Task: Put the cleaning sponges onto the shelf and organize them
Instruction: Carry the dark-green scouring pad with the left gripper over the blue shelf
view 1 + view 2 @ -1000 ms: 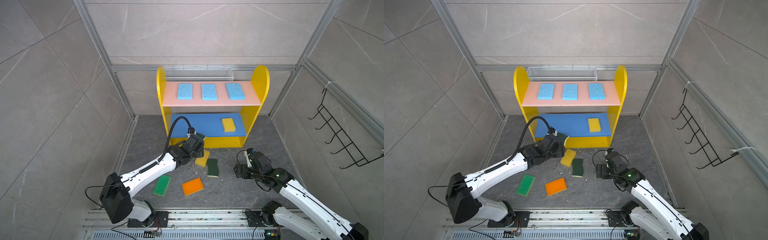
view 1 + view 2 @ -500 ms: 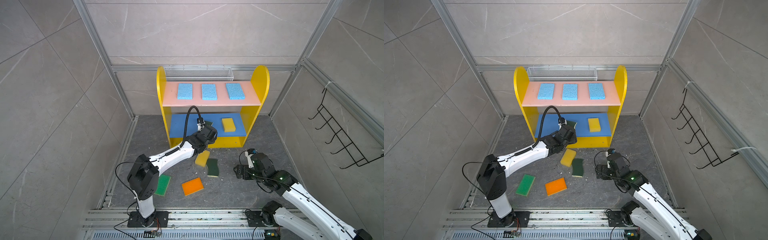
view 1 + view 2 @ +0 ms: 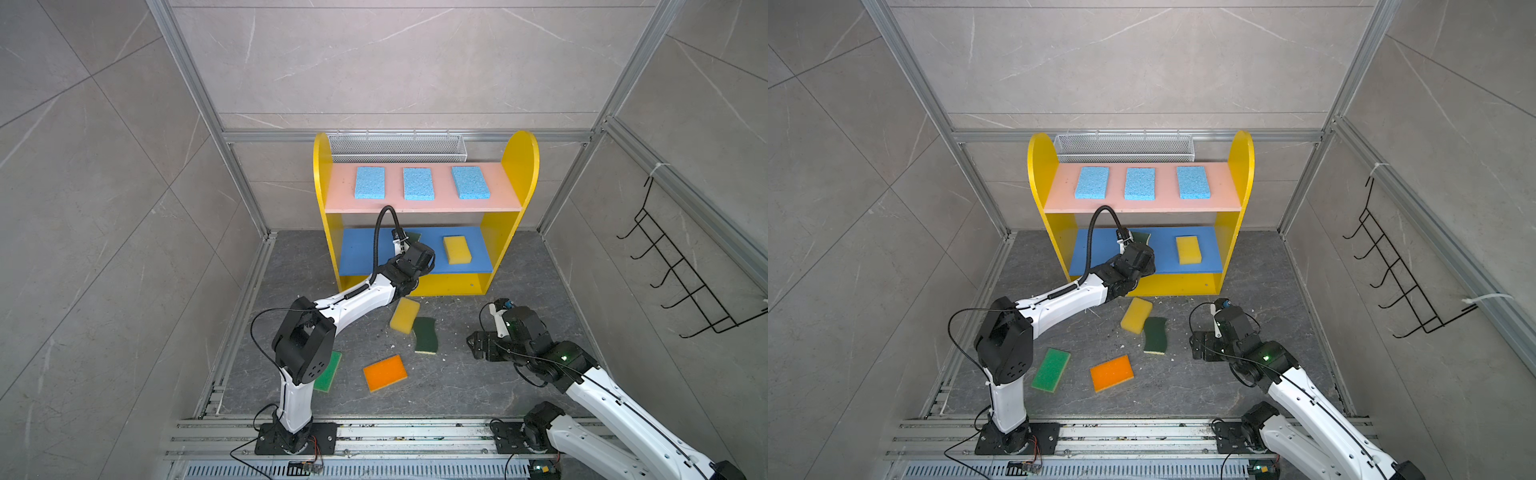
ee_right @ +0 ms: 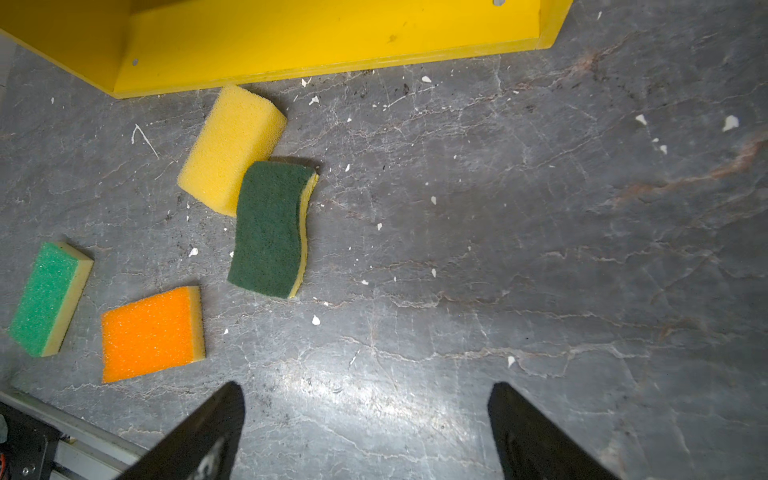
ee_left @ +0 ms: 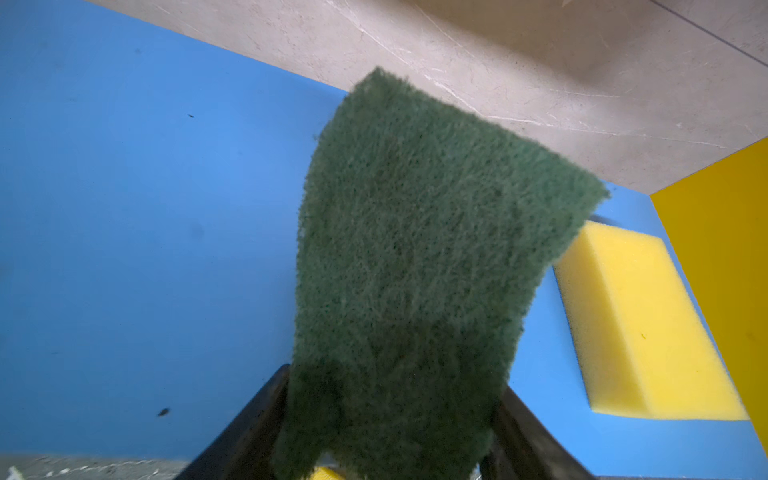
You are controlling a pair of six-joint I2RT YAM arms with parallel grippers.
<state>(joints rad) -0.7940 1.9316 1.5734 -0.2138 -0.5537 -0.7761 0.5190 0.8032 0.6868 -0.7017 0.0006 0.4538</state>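
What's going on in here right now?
The left claw is gripping a dark green scrub sponge over the blue middle board of the shelf, beside a yellow sponge lying there. On the pink top board, three blue sponges sit in a row. The right claw hovers open and empty above the floor, where four loose sponges wait: yellow, dark green, orange and bright green.

Walls [image 3: 395,62] clad in large pale grey veined tiles, framed by aluminium profiles [image 3: 205,112]. Floor [image 3: 457,395] laid in dark grey marbled slab, strewn with white crumbs [image 4: 316,320]. Silver mesh basket [image 3: 395,147] mounted on back wall; black wire hook rack [image 3: 685,266] hung on right-hand wall
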